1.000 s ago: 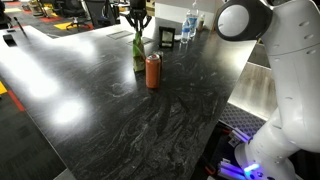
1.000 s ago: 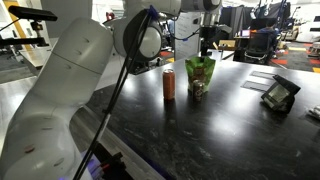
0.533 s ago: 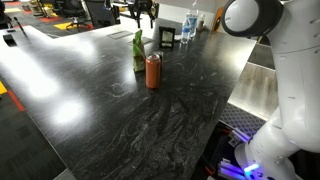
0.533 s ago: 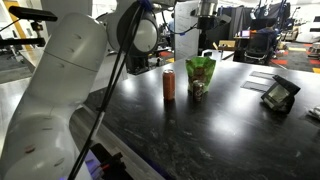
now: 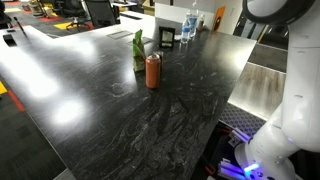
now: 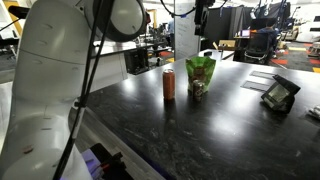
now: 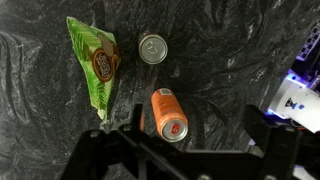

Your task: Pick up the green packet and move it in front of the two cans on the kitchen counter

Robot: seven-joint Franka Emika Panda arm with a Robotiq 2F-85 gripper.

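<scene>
1. Two drink cans share the counter [image 5: 110, 125] with my target: the orange can [image 7: 169, 113] and the silver-topped can [image 7: 152, 48], near each other but not touching.
2. Position: the green packet [image 7: 95, 65] stands upright on the counter, just beside the silver-topped can in the wrist view. I cannot tell whether the two meet at the base. In an exterior view the green packet [image 6: 200, 75] rises above the orange can next to it.
3. My hand [image 7: 198, 125] hangs high over the group, fingers spread wide with nothing between them.
4. Handling, my estimate:
   - Thin crinkly film, mostly air, so very light and soft.
   - It should dent under any real squeeze, and the contents could crush.
   - The glossy skin may slide in a loose pinch.
   - Standing on a narrow base, it will likely topple if nudged sideways.
5. Grip plan: come down from above and close gently across the thin direction at the crimped top seam, keeping the fingers clear of the silver-topped can.
6. Appearance:
   - Bright green and wrinkled.
   - Darker printed front with a roundish yellow-brown emblem.
   - Body widens toward the top edge.
</scene>
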